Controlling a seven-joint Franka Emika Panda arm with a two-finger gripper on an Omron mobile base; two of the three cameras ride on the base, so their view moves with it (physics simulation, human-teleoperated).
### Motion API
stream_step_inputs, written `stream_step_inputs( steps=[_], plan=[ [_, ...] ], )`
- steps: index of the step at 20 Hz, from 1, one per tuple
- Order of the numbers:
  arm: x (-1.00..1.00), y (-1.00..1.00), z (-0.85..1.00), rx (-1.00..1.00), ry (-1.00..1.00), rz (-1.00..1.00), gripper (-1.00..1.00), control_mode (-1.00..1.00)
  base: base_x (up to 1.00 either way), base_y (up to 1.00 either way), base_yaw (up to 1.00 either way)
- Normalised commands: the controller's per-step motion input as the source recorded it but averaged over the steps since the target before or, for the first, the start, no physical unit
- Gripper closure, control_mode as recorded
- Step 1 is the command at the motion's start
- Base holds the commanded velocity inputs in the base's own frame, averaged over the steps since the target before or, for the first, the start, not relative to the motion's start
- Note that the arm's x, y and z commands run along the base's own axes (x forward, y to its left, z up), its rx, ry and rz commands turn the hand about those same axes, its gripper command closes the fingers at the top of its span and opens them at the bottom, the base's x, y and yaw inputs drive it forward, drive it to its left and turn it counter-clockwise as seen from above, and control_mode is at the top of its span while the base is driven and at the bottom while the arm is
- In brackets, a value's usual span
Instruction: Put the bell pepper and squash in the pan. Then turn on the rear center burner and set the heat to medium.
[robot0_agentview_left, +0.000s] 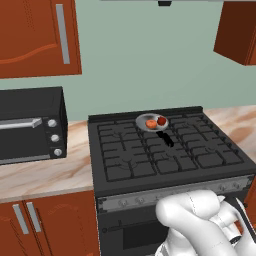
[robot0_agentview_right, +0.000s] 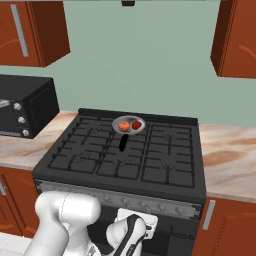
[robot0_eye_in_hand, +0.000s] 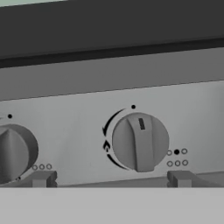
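The arm is folded low in front of the stove (robot0_agentview_left: 170, 150), its hand (robot0_eye_in_hand: 109, 179) level with the control panel (robot0_eye_in_hand: 87, 96) and facing it, fingers (robot0_eye_in_hand: 41, 178) spread wide and holding nothing. Two knobs show ahead of the hand: one knob (robot0_eye_in_hand: 141, 142) sits straight ahead between the fingertips, its ridge upright, and a second knob (robot0_eye_in_hand: 15, 153) lies off to the hand's left. Above and beyond the hand, one pan (robot0_agentview_left: 145, 120) rests on the rear center burner (robot0_agentview_right: 131, 131), with one bell pepper (robot0_agentview_left: 161, 121) and one squash (robot0_agentview_left: 151, 124) side by side inside it, well apart from the hand.
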Motion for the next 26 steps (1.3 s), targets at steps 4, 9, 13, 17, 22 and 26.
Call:
stream_step_inputs(
  steps=[4,9,13,17,22,26],
  plan=[
    [0.03,0.0,0.01,0.0,-0.01,0.0,-1.0,-1.0,0.0,0.0,0.0],
    [0.19,-0.01,0.02,0.0,-0.09,0.0,-1.0,-1.0,0.0,0.0,0.0],
    [0.07,0.0,0.01,0.0,-0.01,0.0,-1.0,-1.0,0.0,0.0,0.0],
    [0.14,0.0,0.02,0.0,0.02,0.0,-1.0,-1.0,0.0,0.0,0.0],
    [0.16,0.0,0.19,0.0,0.02,0.0,-1.0,-1.0,0.0,0.0,0.0],
    [0.0,0.0,0.29,-0.01,-0.05,0.0,-1.0,-1.0,0.0,0.0,0.0]
  ],
)
